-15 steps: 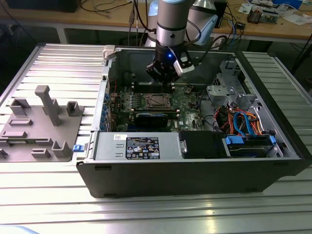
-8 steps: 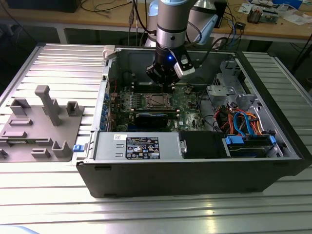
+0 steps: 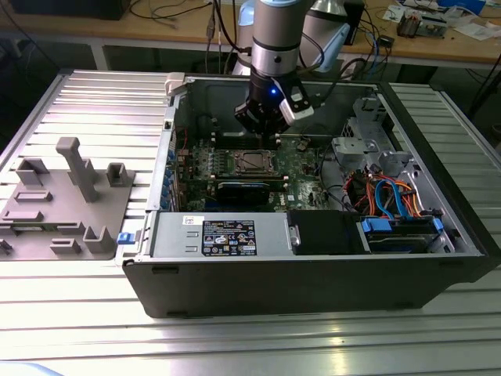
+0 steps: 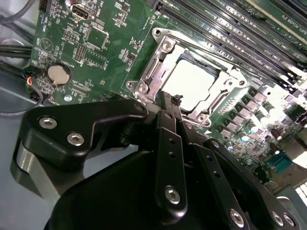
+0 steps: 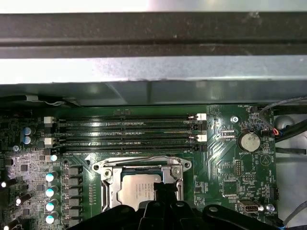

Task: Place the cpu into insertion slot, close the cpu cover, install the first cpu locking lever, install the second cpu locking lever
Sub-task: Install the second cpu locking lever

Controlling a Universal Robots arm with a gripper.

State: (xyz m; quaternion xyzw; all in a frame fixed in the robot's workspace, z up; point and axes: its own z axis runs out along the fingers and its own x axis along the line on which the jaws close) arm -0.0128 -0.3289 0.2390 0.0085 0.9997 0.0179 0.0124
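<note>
1. Black metal fingers of the end effector [image 4: 175, 101] sit closest in the second wrist view. They are pressed tight together into one thin tip, with nothing held between them.
2. That tip is right at the edge of the thin silvery metal square cpu cover [image 4: 158, 62], at about 6 o'clock from the chip. I cannot tell if it is touching the metal.
3. Lying flat in the small dark square insertion slot [image 5: 144, 189] on the green motherboard [image 5: 225, 172] is the small flat square cpu with its silver-grey metal top [image 4: 192, 84]. The cover lies down flat around it, and the chip shows through the square window.
4. In the exterior view the end effector [image 3: 270, 133] hangs at about 12 o'clock from the slot, inside the open dark grey computer case [image 3: 313, 274] on the ribbed metal bench [image 3: 102, 86].
5. I think the chip is light, hard and easy to hurt, so it is best held by its side edges only.
6. The cover looks thin, stiff and springy. Pushing on its frame is safer than pushing on the chip.
</note>
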